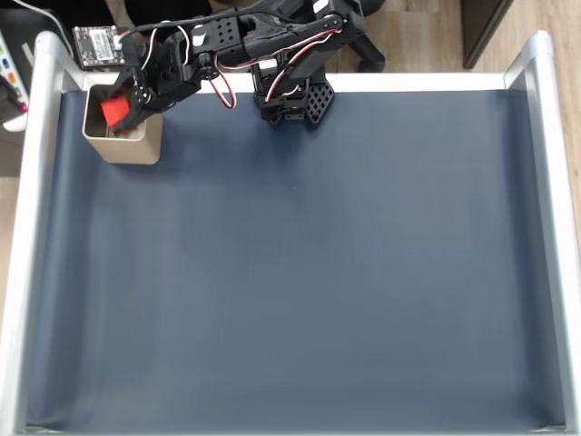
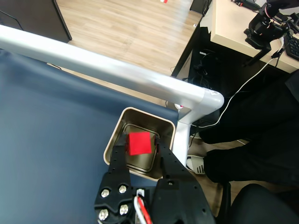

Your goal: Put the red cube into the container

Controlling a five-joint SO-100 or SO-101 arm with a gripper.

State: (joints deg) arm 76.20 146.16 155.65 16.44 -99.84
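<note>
Even bright lighting, soft shadows; glare on silver rail (image 2: 117,74); both views sharp.

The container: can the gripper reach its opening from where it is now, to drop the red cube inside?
Probably yes. The gripper is opening around the red cube in the mouth of the open container in the wrist view, and nothing lies between them. The metal rail passes beside the tin, not over it.

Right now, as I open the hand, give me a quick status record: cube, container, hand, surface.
cube: red cube between the fingers, in the container's opening
container: square tin container in the far left corner of the mat in the fixed view, upright, beside the rail
hand: hand opening around the red cube, at the container's mouth
surface: dark blue mat framed by silver rails
release: not yet done
</note>
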